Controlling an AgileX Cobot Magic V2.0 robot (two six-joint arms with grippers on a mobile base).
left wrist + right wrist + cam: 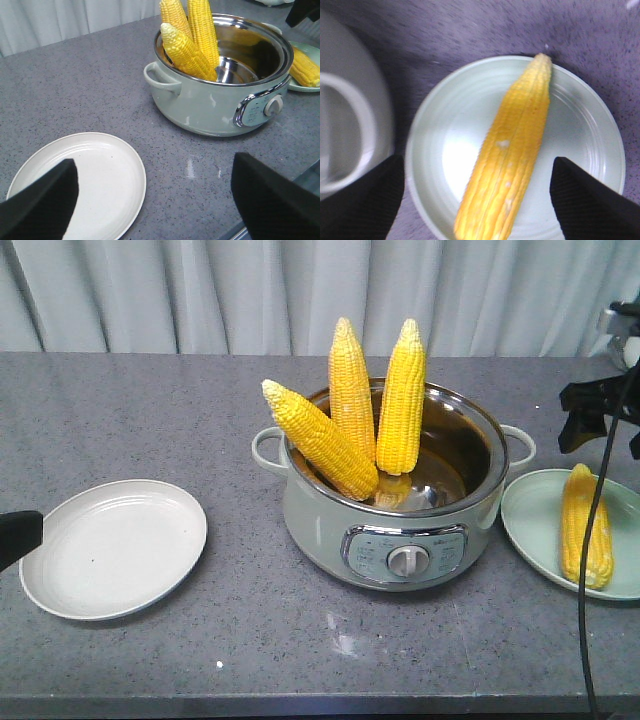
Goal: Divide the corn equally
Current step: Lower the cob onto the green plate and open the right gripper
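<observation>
In the mid of the surface [150, 390] sits the pot [330, 530], w/ 3 corn cobs [400, 400] standing tips up, leaning on its wall so they stick out, easy to grab. 1 more cob [586, 525] lies flat on the green plate [530, 510] on the right. Our right gripper [477, 165] hangs over it, spread wide, holding nothing. The white plate [113, 548] on the left has no corn yet, so our left gripper [155, 167] hovers near it, also spread, prob. ready for the next cob.

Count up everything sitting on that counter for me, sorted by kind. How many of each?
Corn cobs: 4
Plates: 2
Cooking pot: 1
Total: 7
</observation>
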